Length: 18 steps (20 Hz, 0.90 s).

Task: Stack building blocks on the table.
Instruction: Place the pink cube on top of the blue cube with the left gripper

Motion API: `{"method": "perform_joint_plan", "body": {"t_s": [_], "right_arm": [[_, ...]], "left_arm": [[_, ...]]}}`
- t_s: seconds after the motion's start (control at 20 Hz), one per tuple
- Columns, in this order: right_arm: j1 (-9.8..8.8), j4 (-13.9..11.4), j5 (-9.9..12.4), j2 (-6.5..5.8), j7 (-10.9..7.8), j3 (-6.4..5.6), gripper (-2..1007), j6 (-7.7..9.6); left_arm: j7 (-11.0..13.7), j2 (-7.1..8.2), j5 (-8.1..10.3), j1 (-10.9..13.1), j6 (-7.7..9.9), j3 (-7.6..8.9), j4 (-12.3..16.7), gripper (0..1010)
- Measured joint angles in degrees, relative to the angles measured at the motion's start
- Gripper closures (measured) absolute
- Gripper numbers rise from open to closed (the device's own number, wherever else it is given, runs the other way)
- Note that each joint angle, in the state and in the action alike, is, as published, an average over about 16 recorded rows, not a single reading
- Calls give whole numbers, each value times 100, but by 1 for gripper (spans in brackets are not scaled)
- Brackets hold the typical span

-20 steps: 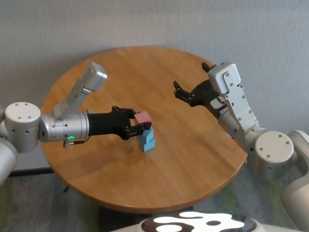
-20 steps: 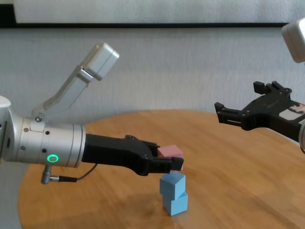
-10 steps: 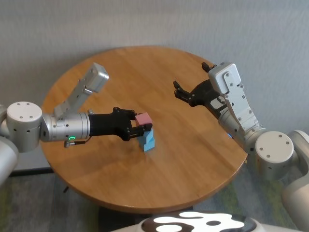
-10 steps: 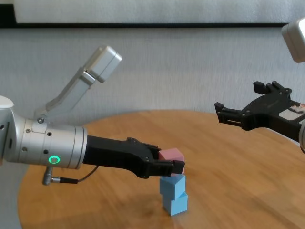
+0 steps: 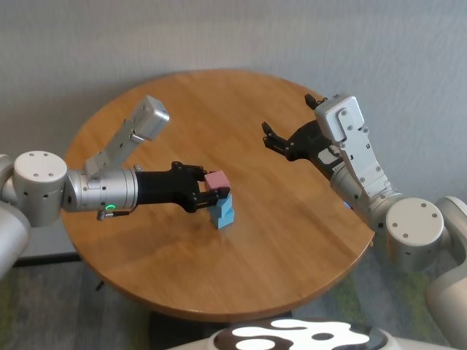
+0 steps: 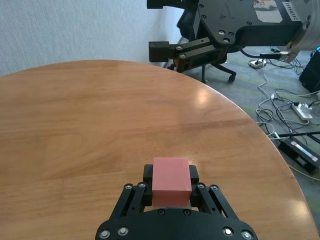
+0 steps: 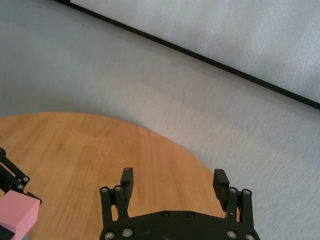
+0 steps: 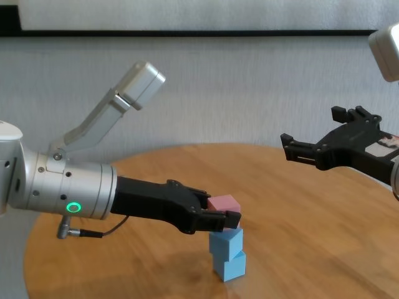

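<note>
Two light blue building blocks [image 5: 223, 210] [image 8: 227, 254] stand stacked near the middle of the round wooden table [image 5: 292, 240] [image 8: 312, 237]. My left gripper [image 5: 213, 187] [image 8: 228, 214] [image 6: 170, 176] is shut on the pink block [image 5: 216, 179] [image 8: 224, 203] [image 6: 171, 181] and holds it level right over the top blue block. I cannot tell whether the two touch. My right gripper [image 5: 288, 115] [image 8: 310, 126] [image 7: 173, 175] hovers open and empty above the far right part of the table, well apart from the stack. The pink block [image 7: 17, 215] also shows in the right wrist view.
A grey wall rises behind the table. Beyond the table's edge, on the floor, are an office chair base [image 6: 210, 70] and loose cables [image 6: 295, 107]. Bare tabletop [image 7: 75, 145] lies all around the stack.
My left gripper has come down slightly with the pink block, closing the gap to the blue stack. The right arm has not moved.
</note>
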State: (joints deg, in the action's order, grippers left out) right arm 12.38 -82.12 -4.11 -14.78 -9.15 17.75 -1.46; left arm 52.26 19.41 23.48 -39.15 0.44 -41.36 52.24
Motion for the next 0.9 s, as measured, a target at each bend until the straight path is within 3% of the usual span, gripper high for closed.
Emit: {"method": "perform_joint_plan", "body": {"t_s": [0.9], "right_arm": [[0, 0, 0, 0, 0, 0, 0, 0]], "left_arm": [[99, -71, 42, -41, 4, -10, -74, 609]]}}
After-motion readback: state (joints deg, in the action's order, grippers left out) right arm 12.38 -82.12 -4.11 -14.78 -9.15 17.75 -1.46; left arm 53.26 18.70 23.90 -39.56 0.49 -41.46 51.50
